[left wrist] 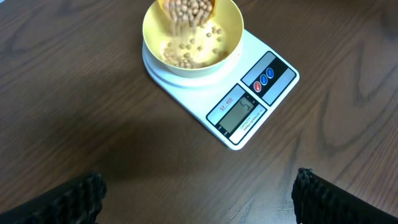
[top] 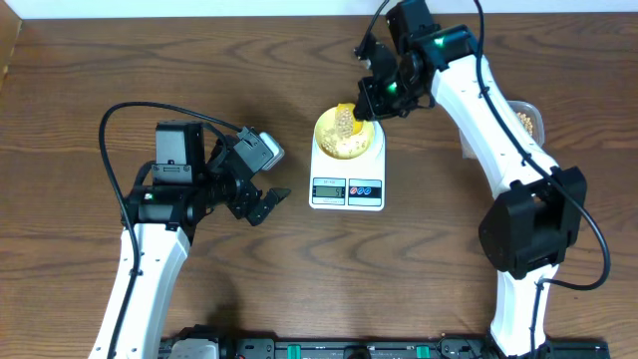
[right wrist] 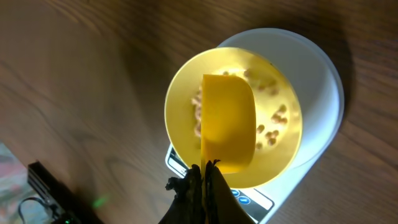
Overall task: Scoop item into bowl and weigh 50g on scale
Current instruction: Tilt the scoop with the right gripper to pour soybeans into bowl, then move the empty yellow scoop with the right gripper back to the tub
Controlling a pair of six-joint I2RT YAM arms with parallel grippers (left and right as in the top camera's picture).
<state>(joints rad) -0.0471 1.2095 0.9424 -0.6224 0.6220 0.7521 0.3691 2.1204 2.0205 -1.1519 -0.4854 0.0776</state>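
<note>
Right gripper [right wrist: 204, 174] is clamped tight on the handle of the yellow plastic measuring scoop [right wrist: 228, 121], tipped over the small pale yellow-green round bowl [left wrist: 149, 37] on the white digital kitchen scale [left wrist: 205, 93]. Small round tan beans [left wrist: 186, 56] spill into the bowl. They look light and hard, likely to roll and bounce, so they are best moved by scoop only. Left gripper [top: 257, 202] is spread wide, empty.

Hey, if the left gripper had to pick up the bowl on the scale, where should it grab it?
Probably the rim of the bowl, from above on its left-arm side: the thin wall fits between two fingers, and the tipped scoop held by the right gripper occupies the far side.
</note>
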